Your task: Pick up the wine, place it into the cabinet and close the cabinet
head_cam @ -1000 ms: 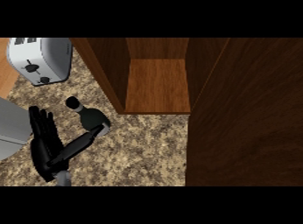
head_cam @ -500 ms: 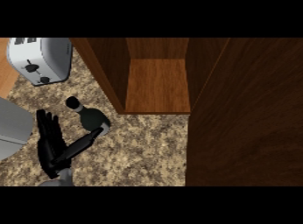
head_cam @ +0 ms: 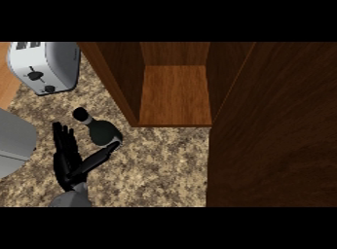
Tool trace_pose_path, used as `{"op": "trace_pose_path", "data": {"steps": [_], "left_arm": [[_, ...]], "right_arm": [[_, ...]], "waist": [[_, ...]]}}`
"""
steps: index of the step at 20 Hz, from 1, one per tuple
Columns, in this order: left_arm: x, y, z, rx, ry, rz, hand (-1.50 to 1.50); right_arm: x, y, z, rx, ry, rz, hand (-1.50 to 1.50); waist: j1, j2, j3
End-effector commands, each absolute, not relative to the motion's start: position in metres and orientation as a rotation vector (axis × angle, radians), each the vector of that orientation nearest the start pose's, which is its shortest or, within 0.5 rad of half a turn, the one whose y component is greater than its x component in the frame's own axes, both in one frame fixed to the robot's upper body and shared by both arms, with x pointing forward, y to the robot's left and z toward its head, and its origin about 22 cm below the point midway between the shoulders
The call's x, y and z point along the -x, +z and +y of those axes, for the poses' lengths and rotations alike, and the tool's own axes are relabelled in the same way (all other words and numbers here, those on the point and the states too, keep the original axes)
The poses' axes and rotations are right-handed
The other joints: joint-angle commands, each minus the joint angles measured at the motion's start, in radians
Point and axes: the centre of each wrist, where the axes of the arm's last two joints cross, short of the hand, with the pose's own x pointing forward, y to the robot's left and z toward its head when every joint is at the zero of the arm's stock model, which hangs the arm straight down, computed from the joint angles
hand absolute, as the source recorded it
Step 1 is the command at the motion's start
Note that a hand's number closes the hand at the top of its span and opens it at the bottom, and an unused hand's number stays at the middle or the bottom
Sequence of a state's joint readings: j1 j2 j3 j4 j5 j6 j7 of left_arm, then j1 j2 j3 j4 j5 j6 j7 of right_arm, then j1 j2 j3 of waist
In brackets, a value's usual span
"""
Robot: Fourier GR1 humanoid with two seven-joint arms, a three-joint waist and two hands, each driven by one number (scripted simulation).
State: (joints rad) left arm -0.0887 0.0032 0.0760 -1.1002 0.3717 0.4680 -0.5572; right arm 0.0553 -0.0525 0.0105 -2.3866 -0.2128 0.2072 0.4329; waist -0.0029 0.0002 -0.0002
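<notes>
The wine bottle [head_cam: 97, 128] is dark with a black cap and stands on the speckled counter, just left of the cabinet. My left hand [head_cam: 70, 168] comes in from the lower left, directly beside the bottle. Its fingers [head_cam: 62, 143] are straight and point up. The thumb reaches out to the bottle's lower side; I cannot tell if it touches. The wooden cabinet [head_cam: 175, 95] stands open with a bare shelf inside. Its open door [head_cam: 279, 131] fills the right of the view. My right hand does not show.
A silver toaster [head_cam: 44, 66] sits at the upper left, behind the bottle. A grey rounded object [head_cam: 2, 146] lies at the left edge next to my hand. Speckled counter [head_cam: 157, 165] stretches between my hand and the cabinet door.
My left hand has shifted a little right and up, closer to the wine bottle, its thumb now beside the bottle's lower side. The bottle and cabinet have not moved.
</notes>
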Motion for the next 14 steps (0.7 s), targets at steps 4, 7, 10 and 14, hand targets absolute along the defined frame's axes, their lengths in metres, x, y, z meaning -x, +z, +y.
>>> {"op": "trace_pose_path", "data": {"steps": [4, 7, 10, 14], "left_arm": [[-0.253, -0.13, 0.226, -0.391, 0.572, -1.576, -1.5], [-0.255, -0.122, 0.253, -0.35, 0.583, -1.569, -1.5], [-0.258, -0.13, 0.259, -0.373, 0.595, -1.575, -1.5], [-0.247, -0.154, 0.233, -0.355, 0.663, -1.589, -1.5]], "right_arm": [[-0.156, 0.174, -0.233, -0.216, 0.243, -1.922, -1.5], [-0.129, 0.178, -0.236, -0.242, 0.241, -1.905, -1.5], [-0.155, 0.166, -0.246, -0.23, 0.257, -1.917, -1.5], [-0.148, 0.158, -0.234, -0.216, 0.256, -1.905, -1.5]], "waist": [[-0.005, 0.001, -0.001], [-0.005, -0.001, 0.0], [-0.002, 0.0, 0.0], [-0.006, 0.001, 0.0]]}}
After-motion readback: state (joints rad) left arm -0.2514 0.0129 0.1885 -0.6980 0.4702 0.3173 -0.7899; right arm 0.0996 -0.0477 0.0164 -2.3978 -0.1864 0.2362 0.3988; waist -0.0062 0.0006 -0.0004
